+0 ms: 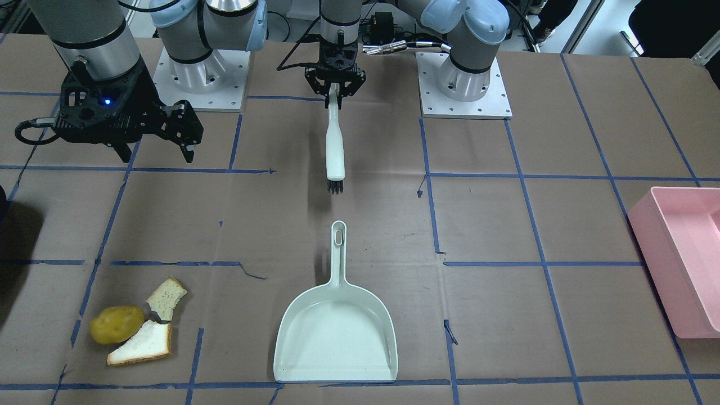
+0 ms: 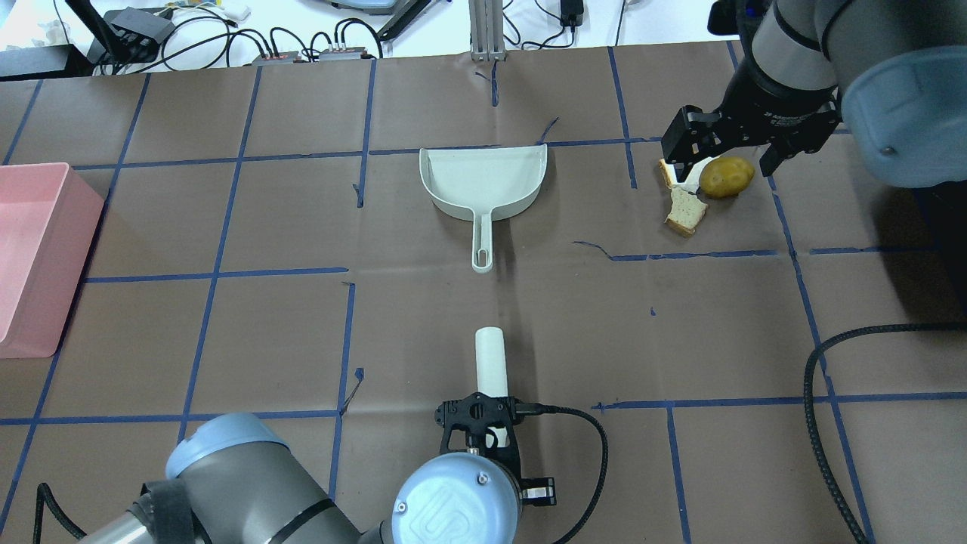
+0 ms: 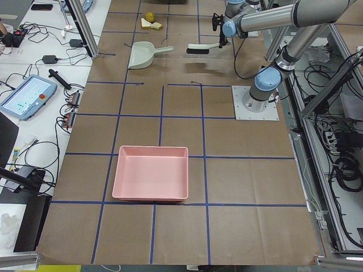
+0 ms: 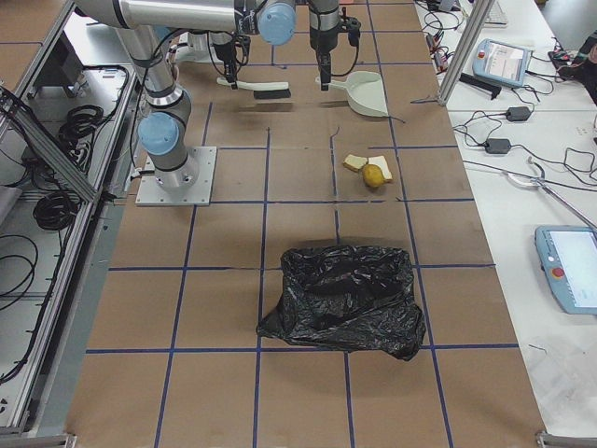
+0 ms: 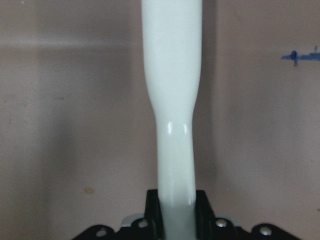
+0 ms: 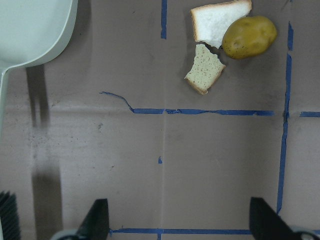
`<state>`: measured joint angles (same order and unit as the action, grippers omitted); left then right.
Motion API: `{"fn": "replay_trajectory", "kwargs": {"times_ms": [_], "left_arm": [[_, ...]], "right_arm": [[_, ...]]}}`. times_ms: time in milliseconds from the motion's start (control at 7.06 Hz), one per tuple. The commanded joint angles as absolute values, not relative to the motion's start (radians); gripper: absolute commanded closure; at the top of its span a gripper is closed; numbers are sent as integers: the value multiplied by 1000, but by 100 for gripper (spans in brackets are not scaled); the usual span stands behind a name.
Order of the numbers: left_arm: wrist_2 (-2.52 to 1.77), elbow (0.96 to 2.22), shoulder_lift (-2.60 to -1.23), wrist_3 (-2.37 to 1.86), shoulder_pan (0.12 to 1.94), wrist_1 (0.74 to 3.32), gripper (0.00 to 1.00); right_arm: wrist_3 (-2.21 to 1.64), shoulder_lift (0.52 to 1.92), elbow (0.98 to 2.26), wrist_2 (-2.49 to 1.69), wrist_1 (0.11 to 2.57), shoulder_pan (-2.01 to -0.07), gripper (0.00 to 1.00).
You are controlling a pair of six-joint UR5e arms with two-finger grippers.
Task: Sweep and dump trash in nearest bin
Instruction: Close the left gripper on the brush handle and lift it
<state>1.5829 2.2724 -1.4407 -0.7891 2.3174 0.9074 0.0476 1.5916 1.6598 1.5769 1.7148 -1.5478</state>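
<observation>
The trash lies together on the table: a yellow-brown potato [image 1: 117, 324] and two pieces of white bread [image 1: 166, 298] [image 1: 143, 344]. They also show in the right wrist view: the potato [image 6: 249, 36] and the bread [image 6: 206, 70] [image 6: 217, 22]. My right gripper [image 1: 156, 152] is open and empty, raised over the table near the trash. A pale green dustpan [image 1: 336, 332] lies flat at mid-table, handle toward me. My left gripper [image 1: 334, 90] is shut on the handle of a white brush [image 1: 335, 146], held above the table with its black bristles pointing at the dustpan handle.
A pink bin [image 1: 683, 259] stands at the table's end on my left side. A black trash bag bin [image 4: 340, 297] stands at the end on my right side, nearer the trash. A black cable [image 2: 816, 378] hangs in the air from my right arm.
</observation>
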Motion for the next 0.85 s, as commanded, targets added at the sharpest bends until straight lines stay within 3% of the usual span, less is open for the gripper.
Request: {"fn": "replay_trajectory", "kwargs": {"times_ms": [0, 708], "left_arm": [[1588, 2183, -1408, -692, 2187, 1105, 96], [1582, 1998, -1426, -240, 1751, 1336, 96]], "right_arm": [[48, 1592, 1660, 1577, 1715, -1548, 0], [48, 1592, 1660, 1577, 1715, -1546, 0]]}}
